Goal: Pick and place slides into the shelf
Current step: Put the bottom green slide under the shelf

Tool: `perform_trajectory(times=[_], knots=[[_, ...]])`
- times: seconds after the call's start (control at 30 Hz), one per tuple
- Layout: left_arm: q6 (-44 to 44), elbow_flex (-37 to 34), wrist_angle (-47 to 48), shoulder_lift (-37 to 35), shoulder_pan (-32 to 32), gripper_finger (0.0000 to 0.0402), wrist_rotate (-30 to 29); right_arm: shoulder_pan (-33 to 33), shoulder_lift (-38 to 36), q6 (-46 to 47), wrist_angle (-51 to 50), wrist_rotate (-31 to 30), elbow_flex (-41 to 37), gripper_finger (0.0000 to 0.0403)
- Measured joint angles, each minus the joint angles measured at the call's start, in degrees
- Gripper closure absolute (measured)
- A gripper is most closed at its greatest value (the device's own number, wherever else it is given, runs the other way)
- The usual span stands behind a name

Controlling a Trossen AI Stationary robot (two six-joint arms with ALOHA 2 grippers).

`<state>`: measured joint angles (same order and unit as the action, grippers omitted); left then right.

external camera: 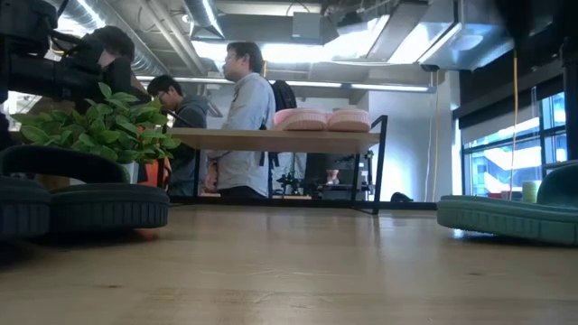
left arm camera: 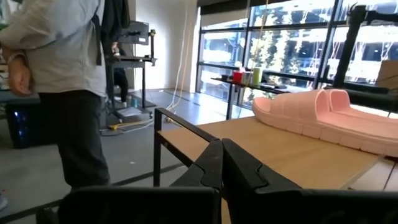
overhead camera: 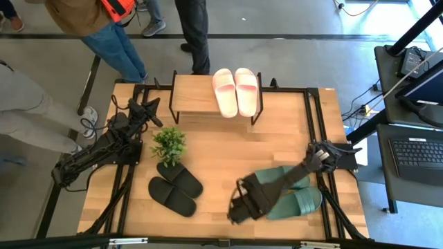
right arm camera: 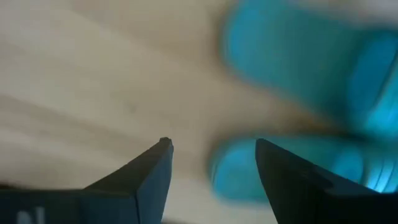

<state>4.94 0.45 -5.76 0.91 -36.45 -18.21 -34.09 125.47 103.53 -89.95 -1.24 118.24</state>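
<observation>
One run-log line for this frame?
pink slides: on shelf | right gripper: jaws open over green slides | left gripper: jaws shut, near shelf | black slides: on table

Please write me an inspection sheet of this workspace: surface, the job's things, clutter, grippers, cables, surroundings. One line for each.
Surface: light wooden table, no spills seen.
Job's things: pink slides lie side by side on the shelf; black slides and green slides lie on the table.
Clutter: small potted plant beside the black slides.
Grippers: left gripper shut, near the shelf's left end; right gripper open, above the table at the green slides' end.
Cables: several on the floor right of the table.
Surroundings: people stand behind the table; laptop on a side desk.
</observation>
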Motion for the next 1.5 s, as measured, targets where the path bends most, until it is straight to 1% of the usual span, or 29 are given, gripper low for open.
perform_trajectory(times=[0.13,0.2,0.27,0.37,0.5,0.57,0.7,0.97,1.4,1.5], knots=[[1.44,-0.02,0.02,0.0,0.0,0.0401,1.6,-4.83,0.0,13.93,0.01,5.21,-0.8,0.0173],[1.52,0.0,0.03,0.0,-0.02,0.0401,1.95,-6.96,0.0,19.13,-0.06,7.49,-1.55,0.0173],[1.5,-0.02,0.02,0.0,0.0,0.0401,2.58,-8.85,0.0,21.85,0.0,8.87,-2.35,0.0173],[-0.77,-0.01,0.17,0.0,0.0,0.0401,2.7,-10.82,0.0,23.31,-0.02,11.94,-4.06,0.0173],[-2.71,0.0,0.13,0.0,0.0,0.0401,2.68,-12.6,0.0,24.35,-0.04,18.0,-7.58,0.0173],[-3.91,0.0,0.13,0.0,0.0,0.0401,2.68,-13.38,0.0,24.93,-0.04,19.98,-9.78,0.0173],[-4.27,-0.01,0.11,0.0,-0.01,0.0401,2.68,-14.31,0.0,23.91,-0.11,20.42,-14.07,0.0173],[-6.84,-0.01,-0.02,0.0,-0.01,0.0401,2.66,-14.01,-0.02,14.89,-0.11,20.41,-20.37,0.0173],[-6.96,-0.01,0.02,0.0,-0.01,0.0401,2.65,-13.19,-0.07,14.67,-0.05,20.42,-28.53,0.0173],[-6.96,-0.02,0.09,0.0,0.0,0.0401,2.64,-13.17,-0.07,14.6,-0.07,20.42,-29.68,0.018]])
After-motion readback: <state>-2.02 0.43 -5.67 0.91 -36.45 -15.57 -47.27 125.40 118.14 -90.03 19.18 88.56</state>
